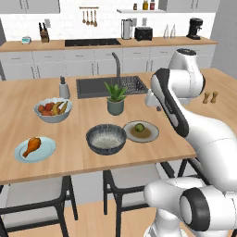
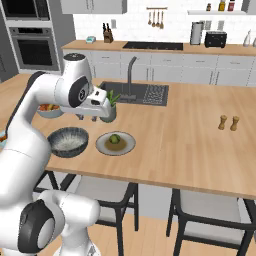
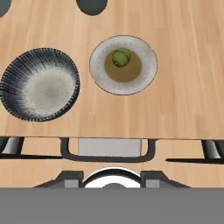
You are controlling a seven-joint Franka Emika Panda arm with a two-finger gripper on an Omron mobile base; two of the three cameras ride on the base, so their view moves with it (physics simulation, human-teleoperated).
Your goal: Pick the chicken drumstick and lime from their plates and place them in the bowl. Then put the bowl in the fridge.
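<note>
Gripper [image 2: 88, 118] hangs above round lime [image 3: 120, 57] on grey-rimmed plate [image 3: 146, 70], beside ribbed, speckled bowl [image 3: 40, 84]; jaw state unclear.

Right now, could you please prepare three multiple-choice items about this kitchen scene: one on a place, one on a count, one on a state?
1. Where does the lime lie?
A. in the dark grey bowl
B. on the grey-rimmed plate
C. in the sink

2. How many plates stand on the wooden counter?
A. one
B. two
C. four

3. What is the state of the dark grey bowl?
A. empty
B. holding the drumstick
C. turned upside down

Answers:
1 B: the hand view shows the lime on the brownish centre of the grey-rimmed plate.
2 B: the left base view shows the grey-rimmed plate and the light blue plate under the chicken drumstick.
3 A: its pale speckled inside is bare, and it stands upright beside the lime's plate.
</note>
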